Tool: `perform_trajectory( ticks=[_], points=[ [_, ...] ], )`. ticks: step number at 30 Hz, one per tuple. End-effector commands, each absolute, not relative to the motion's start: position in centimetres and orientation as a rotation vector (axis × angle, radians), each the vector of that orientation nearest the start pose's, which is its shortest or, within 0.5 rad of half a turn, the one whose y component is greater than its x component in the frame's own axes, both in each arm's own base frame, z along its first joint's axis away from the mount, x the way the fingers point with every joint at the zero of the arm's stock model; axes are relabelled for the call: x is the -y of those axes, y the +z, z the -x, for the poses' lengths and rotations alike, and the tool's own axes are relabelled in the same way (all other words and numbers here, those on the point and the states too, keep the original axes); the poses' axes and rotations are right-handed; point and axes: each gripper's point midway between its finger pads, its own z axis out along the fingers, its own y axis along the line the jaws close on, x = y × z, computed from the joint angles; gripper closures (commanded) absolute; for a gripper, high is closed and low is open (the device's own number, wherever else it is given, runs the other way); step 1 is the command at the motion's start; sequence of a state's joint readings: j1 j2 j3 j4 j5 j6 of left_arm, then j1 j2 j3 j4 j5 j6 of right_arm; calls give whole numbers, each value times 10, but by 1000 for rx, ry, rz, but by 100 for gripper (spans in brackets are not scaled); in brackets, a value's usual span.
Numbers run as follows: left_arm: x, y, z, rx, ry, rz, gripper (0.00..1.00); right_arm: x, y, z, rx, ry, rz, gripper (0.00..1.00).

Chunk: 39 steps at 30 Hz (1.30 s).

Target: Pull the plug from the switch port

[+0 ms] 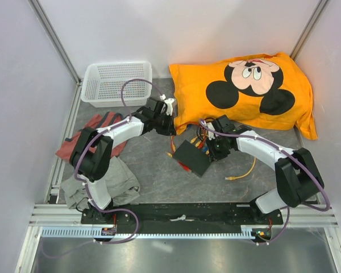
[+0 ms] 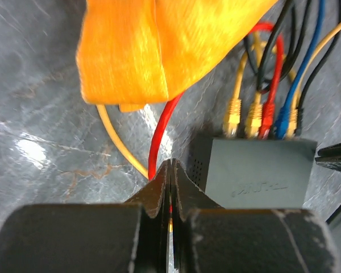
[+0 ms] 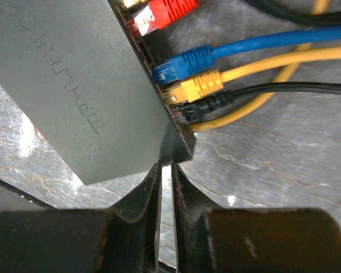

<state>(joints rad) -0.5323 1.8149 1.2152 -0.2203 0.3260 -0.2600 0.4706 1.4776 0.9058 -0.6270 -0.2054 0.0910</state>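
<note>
Top view: grey stone-patterned table [image 1: 153, 170] is walled in white; switch [image 1: 191, 157] sits centre; left gripper [image 2: 170, 170] is closed on nothing, right gripper's [image 3: 166, 170] grip is unclear.

Left arm's fingers [image 2: 169, 187] pressed together, right arm's slightly apart

The overhead view looks steeply down from behind both arm bases, taking in the whole grey tabletop [image 1: 153, 170]. Each wrist view looks along its own fingers, very close to the table. Both share the flat matte black switch box [image 2: 261, 170] [image 3: 68, 85] [image 1: 191, 157] with its coloured plugged cables [image 2: 273, 108] [image 3: 216, 74]: centre right in the left view, upper left in the right.
</note>
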Motion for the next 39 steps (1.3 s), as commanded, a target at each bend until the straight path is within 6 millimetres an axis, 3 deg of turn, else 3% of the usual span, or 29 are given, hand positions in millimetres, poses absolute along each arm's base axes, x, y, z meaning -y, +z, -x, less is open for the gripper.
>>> perform_trajectory(
  ticks=[1, 7, 10, 13, 16, 18, 21, 26, 29, 30, 35, 39],
  points=[
    [305, 74, -344, -2415, -807, -581, 98, -170, 36, -225, -2830, 450, 494, 84],
    [306, 48, -335, -2529, -794, -524, 98, -171, 19, -207, -2872, 475, 498, 83],
    [306, 37, -327, -2584, -807, -499, 98, -188, 18, -196, -2860, 534, 620, 82],
    [306, 32, -326, -2595, -801, -527, 98, -209, 22, -190, -2805, 572, 776, 82],
    [307, 32, -329, -2595, -797, -570, 98, -218, 29, -193, -2757, 551, 842, 84],
    [308, 36, -334, -2583, -792, -579, 98, -219, 47, -201, -2717, 525, 860, 86],
    [314, 45, -336, -2557, -822, -601, 98, -216, 75, -209, -2625, 491, 987, 87],
    [324, 48, -328, -2565, -919, -668, 97, -207, 102, -218, -2484, 390, 1253, 90],
    [325, 54, -324, -2539, -943, -712, 97, -202, 109, -206, -2343, 427, 1518, 97],
    [324, 54, -324, -2528, -943, -732, 98, -196, 104, -198, -2250, 430, 1667, 97],
    [325, 51, -325, -2525, -945, -764, 98, -170, 81, -179, -2085, 352, 1948, 100],
    [339, 60, -318, -2483, -1089, -793, 98, -154, 68, -185, -2013, 221, 2031, 100]
  ],
)
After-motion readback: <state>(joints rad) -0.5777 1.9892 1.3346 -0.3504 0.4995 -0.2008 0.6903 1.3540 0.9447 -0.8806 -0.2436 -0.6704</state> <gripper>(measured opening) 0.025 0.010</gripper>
